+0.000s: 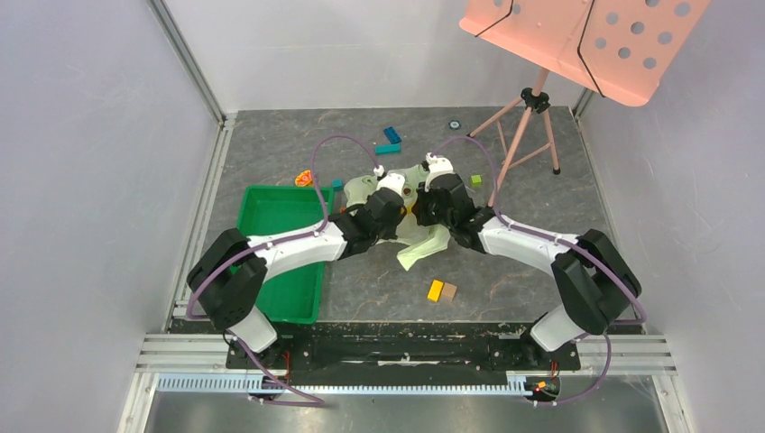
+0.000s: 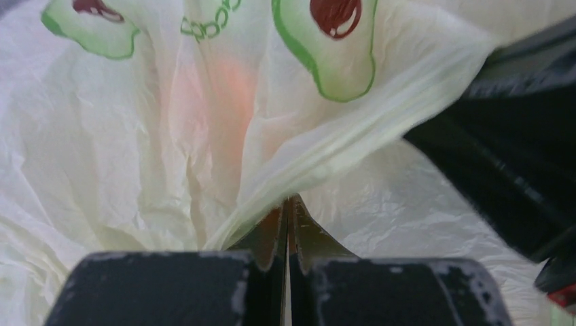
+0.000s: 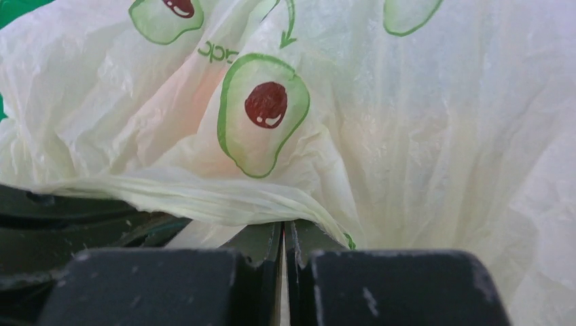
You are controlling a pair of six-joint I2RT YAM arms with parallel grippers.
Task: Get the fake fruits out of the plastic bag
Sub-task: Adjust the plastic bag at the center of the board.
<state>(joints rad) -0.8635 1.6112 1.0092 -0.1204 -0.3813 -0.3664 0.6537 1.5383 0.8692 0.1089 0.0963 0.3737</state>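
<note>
The plastic bag (image 1: 422,245) lies crumpled at mid-table between the two arms, its avocado print facing both wrist cameras. None of the fake fruits (image 2: 227,88) shows outside it. One sign of them is a soft orange glow through the film in both wrist views, probably the round orange one, though the plastic blurs it too much to be sure. By that reading the task is barely begun, with every fruit left to come out.

The left fingers (image 2: 293,214) are pressed together on a fold of the bag's edge. The right fingers (image 3: 289,235) are likewise closed on a gathered rim of film.

Just left of the bag, the green tray (image 1: 275,216) holds no fruit in the part that shows. Small blocks (image 1: 442,290) lie on the table (image 1: 541,262) near the bag.
</note>
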